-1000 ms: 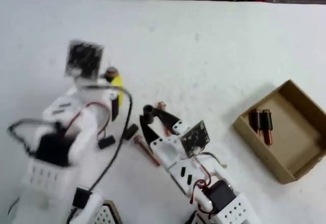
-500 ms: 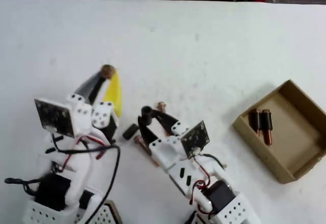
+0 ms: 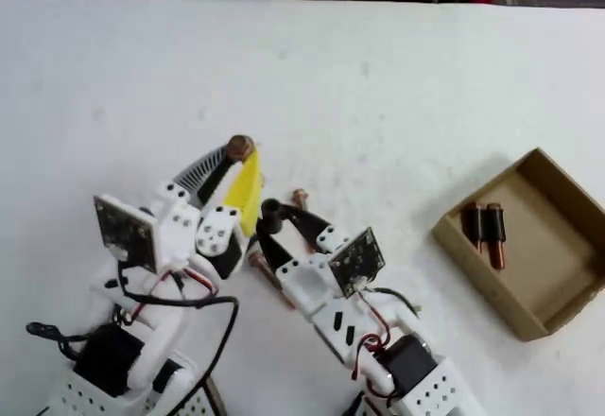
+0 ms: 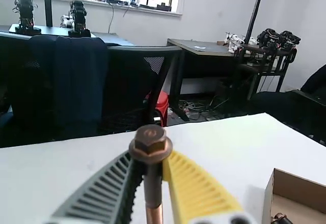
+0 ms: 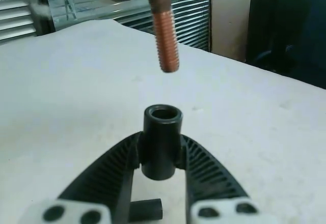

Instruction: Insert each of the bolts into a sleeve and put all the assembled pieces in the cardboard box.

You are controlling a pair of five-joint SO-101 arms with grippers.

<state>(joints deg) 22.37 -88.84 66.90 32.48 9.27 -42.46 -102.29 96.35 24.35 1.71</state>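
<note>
The bolt [image 5: 164, 40] is hanging threads-down above the sleeve [image 5: 162, 158], apart from it — left pincer [image 4: 148, 158] clamping its shank below the head, right pincer [image 5: 161, 141] gripping the sleeve upright. Stiff, slick metal, I'd guess — high-shank holding suits it.

Coppery metal bolt [image 4: 151, 147]; matt blk sleeve [image 5: 162, 142].

a black sleeve [image 5: 162, 141] is held upright in the middle of the frame, clamped between the two black ribbed fingers [image 5: 109, 175] of the right gripper [image 5: 162, 151], with its open bore turned upward. a copper bolt [image 5: 164, 30] is hung above the bore, threaded end down, apart from the sleeve's rim. a second sleeve [image 5: 145, 210] is seen lying on the white table [image 5: 66, 107] in the foreground between the fingers. slatted blinds [image 5: 188, 0] are seen in the background.
</note>
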